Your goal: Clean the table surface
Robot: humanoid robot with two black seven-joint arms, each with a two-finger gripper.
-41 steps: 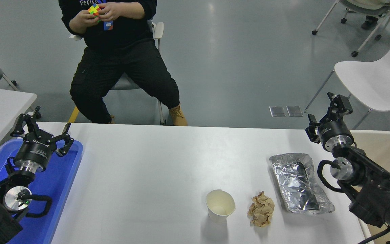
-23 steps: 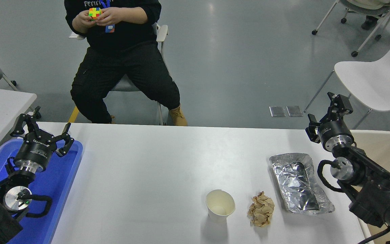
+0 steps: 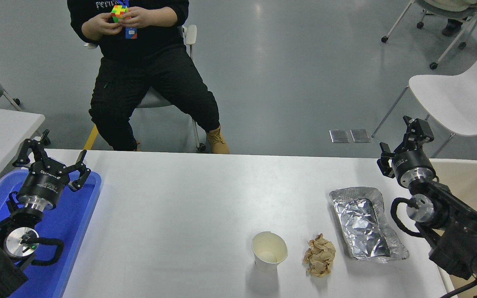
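Spanning most of your view, the worktop (image 3: 172, 215) carried a paper cup (image 3: 269, 250), crumpled brown paper (image 3: 319, 255) just beside it and a foil bag (image 3: 366, 223). Right hand (image 3: 404, 138) (fingers spread, empty) hung at its far right corner; left hand (image 3: 52, 159) gaped over the blue tray (image 3: 77, 219).

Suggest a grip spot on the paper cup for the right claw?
Probably the paper cup rim: it stands upright, mouth open. Bring the right claw down from above, one finger inside; the crumpled brown paper crowds its right side.
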